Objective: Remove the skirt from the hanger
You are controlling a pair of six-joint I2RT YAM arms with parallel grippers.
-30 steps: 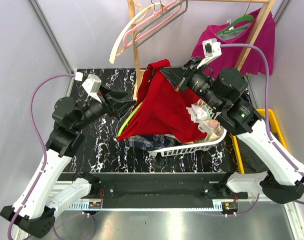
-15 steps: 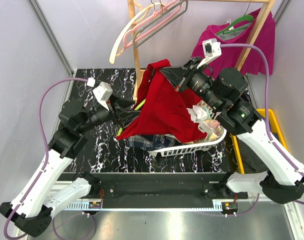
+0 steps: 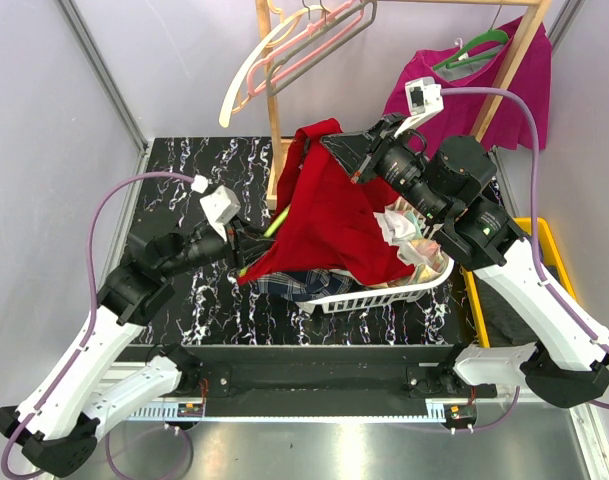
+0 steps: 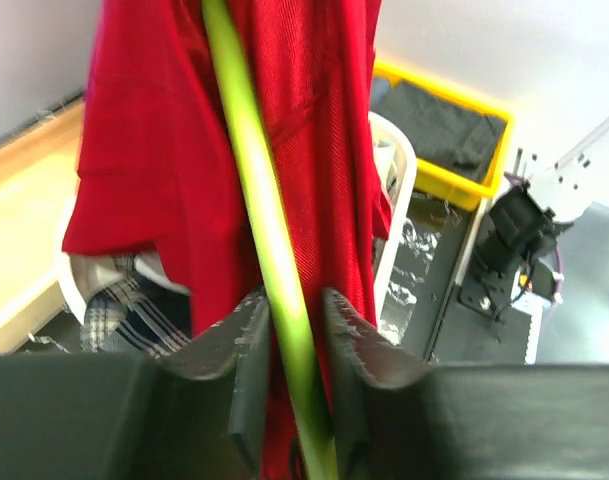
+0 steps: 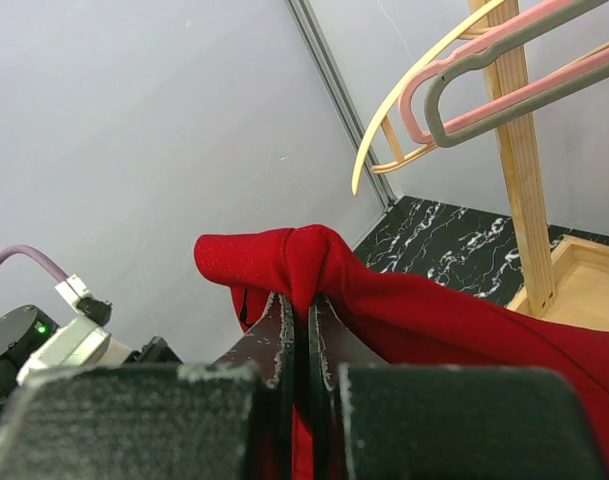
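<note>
The red skirt (image 3: 329,215) hangs over the white basket and still has a lime-green hanger (image 3: 275,224) in it. My right gripper (image 3: 326,140) is shut on a bunched fold at the skirt's top (image 5: 314,255) and holds it up; in the right wrist view the gripper (image 5: 307,300) has its jaws pressed together on the cloth. My left gripper (image 3: 246,248) is at the skirt's lower left edge. In the left wrist view the gripper (image 4: 289,300) has its jaws closed on the green hanger bar (image 4: 249,170), with the red cloth (image 4: 154,150) behind.
A white laundry basket (image 3: 404,292) holds clothes, with plaid fabric (image 3: 284,283) at its front. A wooden rack post (image 3: 274,120) stands behind with empty cream and pink hangers (image 3: 284,50). A magenta garment (image 3: 484,80) hangs at back right. A yellow bin (image 3: 554,240) sits to the right.
My left arm has moved right and down to the skirt's edge, and its jaws have closed around the green hanger. The right arm and the held skirt top have not moved.
</note>
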